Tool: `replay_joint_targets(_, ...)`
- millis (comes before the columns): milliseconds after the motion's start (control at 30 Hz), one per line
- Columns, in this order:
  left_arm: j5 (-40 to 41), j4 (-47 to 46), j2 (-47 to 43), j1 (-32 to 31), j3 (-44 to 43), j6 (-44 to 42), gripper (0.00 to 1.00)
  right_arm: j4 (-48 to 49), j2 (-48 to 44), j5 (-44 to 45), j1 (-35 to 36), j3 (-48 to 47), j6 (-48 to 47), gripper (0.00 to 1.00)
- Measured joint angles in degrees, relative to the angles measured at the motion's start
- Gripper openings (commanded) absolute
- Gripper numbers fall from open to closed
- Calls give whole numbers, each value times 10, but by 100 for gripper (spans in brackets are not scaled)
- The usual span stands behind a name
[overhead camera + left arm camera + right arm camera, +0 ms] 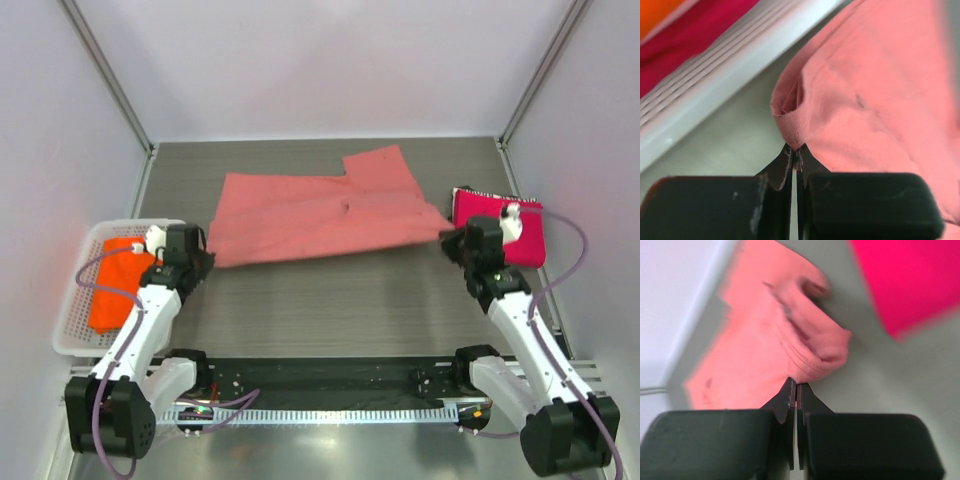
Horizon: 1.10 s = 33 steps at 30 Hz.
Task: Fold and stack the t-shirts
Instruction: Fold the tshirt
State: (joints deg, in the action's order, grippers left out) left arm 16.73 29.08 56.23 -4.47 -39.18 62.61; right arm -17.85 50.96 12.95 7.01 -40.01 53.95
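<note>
salmon-pink t-shirt [320, 215]: stretched between the two grippers, its near edge held up above the middle of the tabletop [330, 300], one sleeve sticking out toward the back wall, gripped at its left and right ends
left tool [796, 152]: closed, tips pinching a ribbed edge at the shirt's left end, near the white basket [730, 65]
right tool [796, 387]: closed, tips pinching a bunched fold at the shirt's right end; wrist view blurred
magenta t-shirt [528, 240]: folded flat at the right side of the tabletop, just behind the right tool
orange t-shirt [108, 295]: lying inside the basket, left of the tabletop
</note>
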Motion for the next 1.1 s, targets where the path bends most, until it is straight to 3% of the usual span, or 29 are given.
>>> replay_joint_targets(167, -19, 19, -17, 0, 120, 3, 0, -67, -102, 0, 0, 176, 23, 1)
replay_joint_targets(267, -24, 19, -40, -1, 138, 1, 0, -100, -166, 2, 0, 224, 29, 2)
replay_joint_targets(367, -26, 16, -59, 0, 148, 1, 2, -114, -200, 3, 0, 240, 32, 10)
replay_joint_targets(467, -29, 15, -70, 0, 152, -3, 24, -123, -215, 3, 0, 243, 35, 32)
replay_joint_targets(500, -30, 15, -75, 0, 152, -5, 39, -127, -219, 5, 0, 243, 32, 39)
replay_joint_targets(567, -34, 16, -91, -1, 150, -14, 56, -136, -227, 9, 0, 243, 28, 52)
replay_joint_targets(700, -42, 45, -140, -2, 134, -25, 75, -152, -234, 14, 0, 227, 7, 55)
replay_joint_targets(800, -45, 82, -172, -3, 103, -37, 89, -155, -204, 20, 0, 169, -31, 56)
replay_joint_targets(933, -47, 107, -170, -3, 26, -67, 92, -127, -89, 14, 0, 47, -106, 56)
replay_joint_targets(1100, -76, 86, -79, -3, -83, -123, 93, -69, 129, -16, 0, -121, -189, 55)
